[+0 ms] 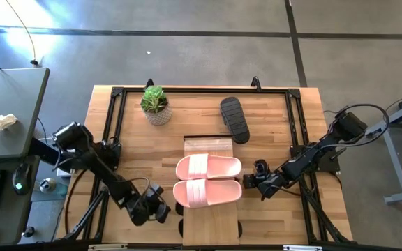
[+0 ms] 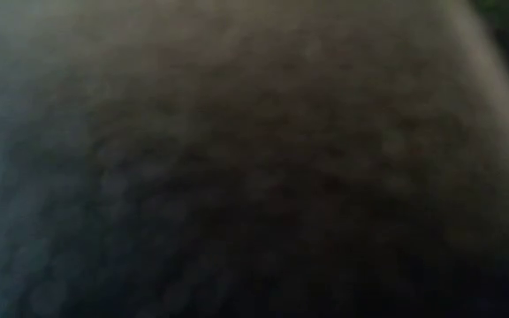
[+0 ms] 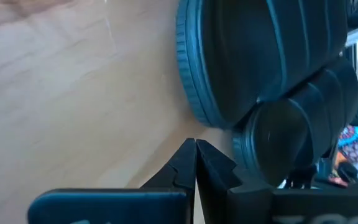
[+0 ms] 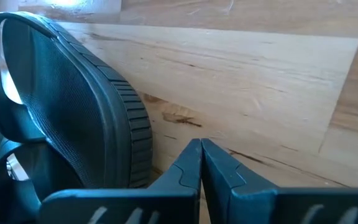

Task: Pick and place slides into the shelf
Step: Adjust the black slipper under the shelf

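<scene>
Two pale pink slides (image 1: pixel 208 167) (image 1: pixel 206 193) lie side by side, soles down, on the shelf's light-wood plank top (image 1: pixel 211 226). One black slide (image 1: pixel 234 118) lies on the table beyond the shelf. My left gripper (image 1: pixel 160 209) is shut, low at the shelf's left side. Its wrist view shows its fingertips (image 3: pixel 196 146) just short of the ribbed rim of black slides (image 3: pixel 253 68). My right gripper (image 1: pixel 251 179) is shut, low at the shelf's right side. In its wrist view (image 4: pixel 201 149) a black slide (image 4: pixel 61 106) lies flat beside it. The low view is blocked by something dark.
A potted plant (image 1: pixel 155 104) stands at the table's far left. A black metal frame (image 1: pixel 201 90) runs round the tabletop. Bare butcher-block (image 1: pixel 145 150) lies left of the shelf, and more (image 1: pixel 274 132) lies right of it.
</scene>
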Controlling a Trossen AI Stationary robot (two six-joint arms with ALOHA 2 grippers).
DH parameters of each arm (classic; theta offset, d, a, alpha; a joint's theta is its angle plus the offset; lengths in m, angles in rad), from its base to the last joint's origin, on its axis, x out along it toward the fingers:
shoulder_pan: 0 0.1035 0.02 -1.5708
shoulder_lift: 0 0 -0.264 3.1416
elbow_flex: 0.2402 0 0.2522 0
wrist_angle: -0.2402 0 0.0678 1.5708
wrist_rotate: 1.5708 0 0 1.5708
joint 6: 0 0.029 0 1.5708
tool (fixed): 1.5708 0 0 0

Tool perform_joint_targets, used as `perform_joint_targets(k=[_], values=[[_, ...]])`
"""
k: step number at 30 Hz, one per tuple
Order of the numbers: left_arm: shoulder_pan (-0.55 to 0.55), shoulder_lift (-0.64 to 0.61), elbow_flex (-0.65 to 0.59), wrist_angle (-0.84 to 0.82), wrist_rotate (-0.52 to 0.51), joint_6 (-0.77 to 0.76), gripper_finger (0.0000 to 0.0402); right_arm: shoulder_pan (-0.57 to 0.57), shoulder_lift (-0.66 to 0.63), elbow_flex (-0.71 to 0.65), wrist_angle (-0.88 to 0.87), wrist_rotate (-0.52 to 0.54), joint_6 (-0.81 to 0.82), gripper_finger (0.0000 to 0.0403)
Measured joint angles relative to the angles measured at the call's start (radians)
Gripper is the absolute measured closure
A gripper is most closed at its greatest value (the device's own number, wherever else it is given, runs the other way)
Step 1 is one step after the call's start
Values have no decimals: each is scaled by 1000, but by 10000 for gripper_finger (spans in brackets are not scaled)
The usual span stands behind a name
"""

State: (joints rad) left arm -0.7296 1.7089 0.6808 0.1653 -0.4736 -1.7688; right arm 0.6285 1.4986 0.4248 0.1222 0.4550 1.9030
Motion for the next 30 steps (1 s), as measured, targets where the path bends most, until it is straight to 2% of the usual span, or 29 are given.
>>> perform_joint_targets(k=[7,30], values=[[27,25,34,-12,-39,-19,401,0,0,0,9,-3,-1,403],[49,32,41,5,-33,10,401,-91,0,0,74,-41,-134,403]])
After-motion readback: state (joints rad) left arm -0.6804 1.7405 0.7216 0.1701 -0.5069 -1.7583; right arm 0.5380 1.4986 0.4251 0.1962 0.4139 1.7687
